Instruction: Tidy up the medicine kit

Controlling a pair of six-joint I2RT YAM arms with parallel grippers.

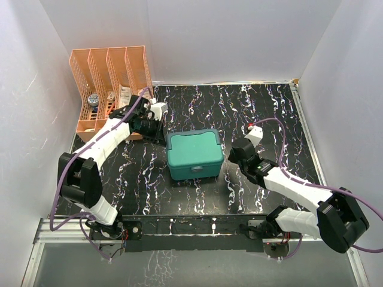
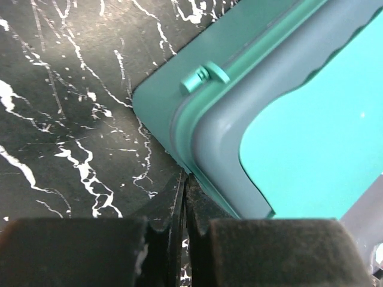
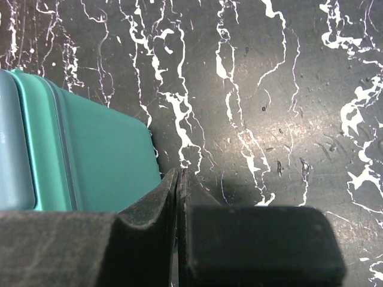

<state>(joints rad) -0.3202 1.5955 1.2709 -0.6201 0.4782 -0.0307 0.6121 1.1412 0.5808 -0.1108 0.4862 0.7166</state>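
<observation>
1. The medicine kit (image 1: 194, 154) is seen near the middle of the surface (image 1: 269, 113), lid down, with its latch (image 1: 196, 170) facing the near edge.
2. The left gripper (image 2: 185, 190) is clenched on nothing. Its tips are set at the kit's far-left corner; whether they touch it cannot be told.
3. The right gripper (image 3: 179, 179) is likewise clenched and empty, just beside the kit's right side.
4. A push from the left tips is judged likely to slide or twist the unheld kit towards the right gripper, so the latch could be turned away from easy reach.
5. While both grippers are clenched, the latch cannot be gripped, and a slip off the rounded corner is possible.
6. The orange file rack (image 1: 111, 75) stands just behind the left arm, where it could be knocked by a backward swing or a snagged cable.
7. Open surface is shown far and right of the kit, and in a strip on its near side. The left, far and right sides are closed by white walls.
</observation>
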